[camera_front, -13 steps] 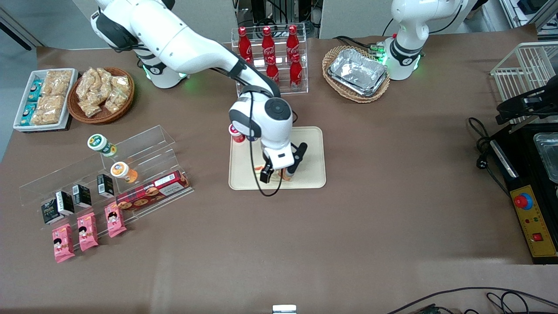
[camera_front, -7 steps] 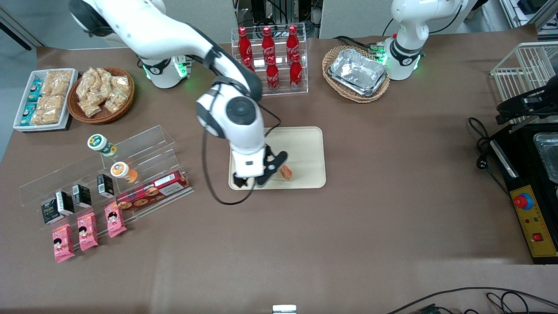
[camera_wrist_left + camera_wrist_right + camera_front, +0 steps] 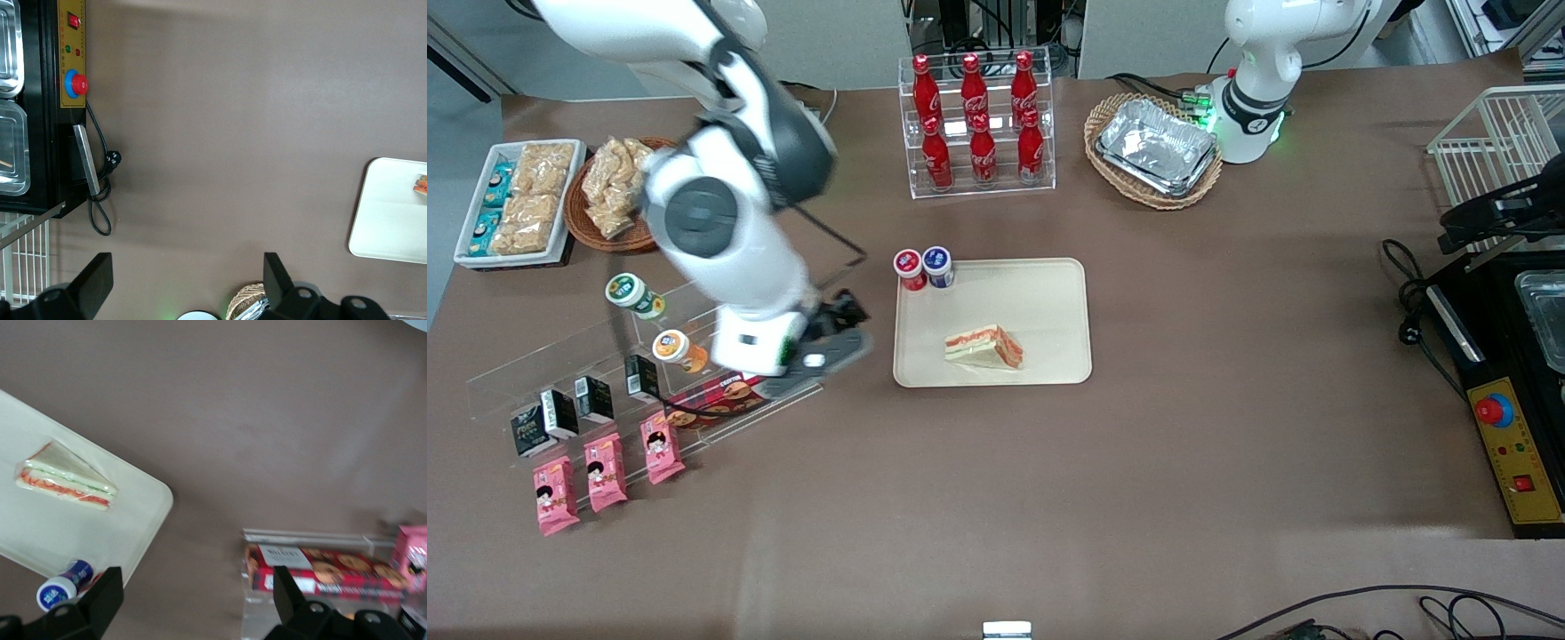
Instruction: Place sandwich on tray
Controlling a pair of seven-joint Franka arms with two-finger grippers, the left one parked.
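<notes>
The right arm's black two-finger gripper (image 3: 818, 342) has its jaws spread with nothing between them; in the right wrist view both fingertips (image 3: 100, 597) show wide apart, one at the small capped containers and the other at the cookie box. It hangs above the table's brown cloth, just beside the clear acrylic stepped display shelf (image 3: 720, 302) and over the red rectangular cookie box (image 3: 734, 389) that lies at that shelf's front step

From the gripper, the large flat cream-beige rectangular plastic tray (image 3: 1049, 293) lies at about three o'clock in the front view, near but apart. The triangular wedge sandwich in clear wrap (image 3: 984, 347), pale bread with an orange-red filling edge, rests flat on the tray, in the part of it nearer the front camera, fully inside the low rim. At the tray's eleven o'clock corner stand two small round containers, one red-capped (image 3: 909, 267) and one blue-capped (image 3: 937, 264), at the rim

Judging by how things lie, the placing itself looks done: the sandwich sits free on the tray and nothing grips it. The step in hand appears to be the retreat. The next move likely calls only for carrying the empty gripper clear without brushing the acrylic shelf or its small goods
</notes>
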